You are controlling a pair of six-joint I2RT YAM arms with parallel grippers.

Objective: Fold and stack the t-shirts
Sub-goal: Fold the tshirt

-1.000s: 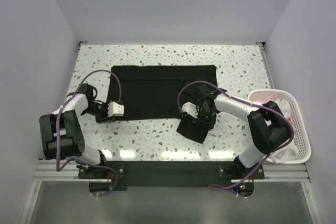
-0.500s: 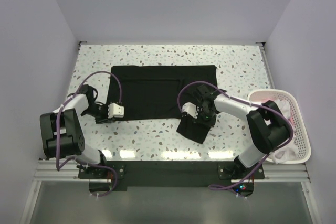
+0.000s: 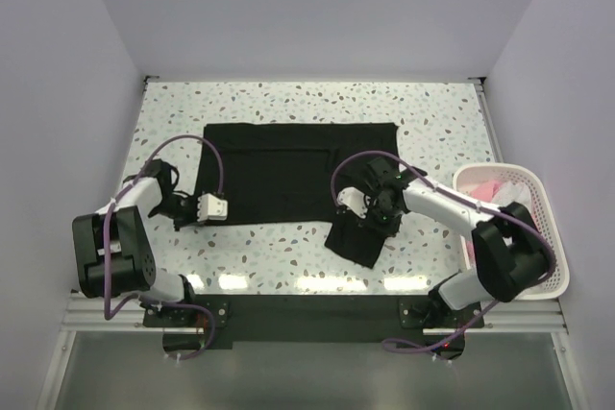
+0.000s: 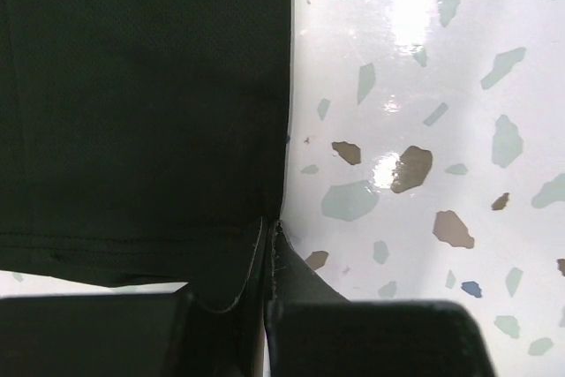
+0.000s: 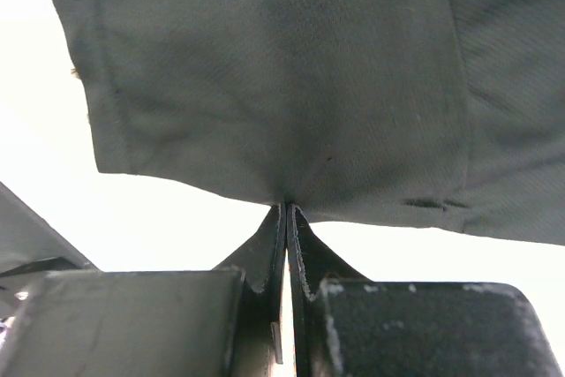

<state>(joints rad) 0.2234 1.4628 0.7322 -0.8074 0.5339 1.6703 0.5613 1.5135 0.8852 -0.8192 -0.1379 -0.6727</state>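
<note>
Both pinched tight on fine-weave black t-shirt (image 3: pixel 279 165), left hand (image 4: pixel 269 229) at corner, right hand (image 5: pixel 287 209) at hem

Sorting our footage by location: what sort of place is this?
Probably a robotics lab test booth, not a home: plain white walls box in a speckled table, a bare metal frame edges it, and a black t-shirt lies spread.

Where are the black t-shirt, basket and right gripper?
black t-shirt (image 3: pixel 279 160): top external view, flat middle of the fabric.
basket (image 3: pixel 550 232): top external view, its right wall.
right gripper (image 5: pixel 287 209): right wrist view, shut fingertips pinching the shirt's edge.
</note>
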